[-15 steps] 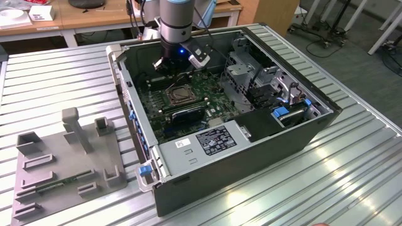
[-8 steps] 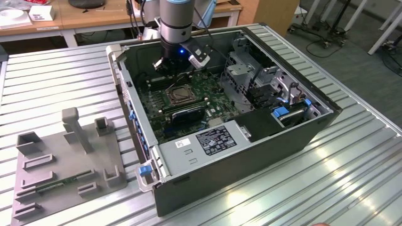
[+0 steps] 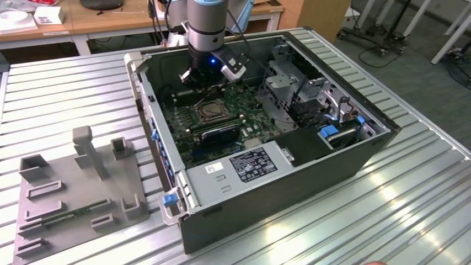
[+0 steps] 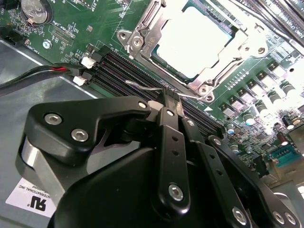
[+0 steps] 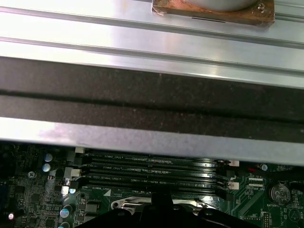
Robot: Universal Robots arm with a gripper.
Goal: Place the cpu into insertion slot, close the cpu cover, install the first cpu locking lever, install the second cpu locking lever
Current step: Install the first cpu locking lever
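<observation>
The cpu (image 4: 192,40) lies flat in the insertion slot (image 3: 208,112) on the green motherboard inside the open computer case. The silvery cpu cover (image 4: 142,42) sits down around it as a frame. A thin wire locking lever (image 4: 140,85) runs beside the socket, and its end reaches the tips of my gripper (image 4: 167,97). The black fingers (image 4: 171,128) are pressed together, shut, with nothing clearly between them. In the exterior view the gripper (image 3: 208,83) hangs low over the board just behind the socket. In the first wrist view the gripper (image 5: 161,204) shows dark against the socket's edge.
Long black memory slots (image 5: 152,171) run between the socket and the case wall (image 5: 152,95). A black-and-red cable (image 4: 42,73) lies close by. A drive cage (image 3: 294,94) and a power supply (image 3: 246,163) crowd the case. A grey fixture (image 3: 81,182) stands on the table at the exterior view's left.
</observation>
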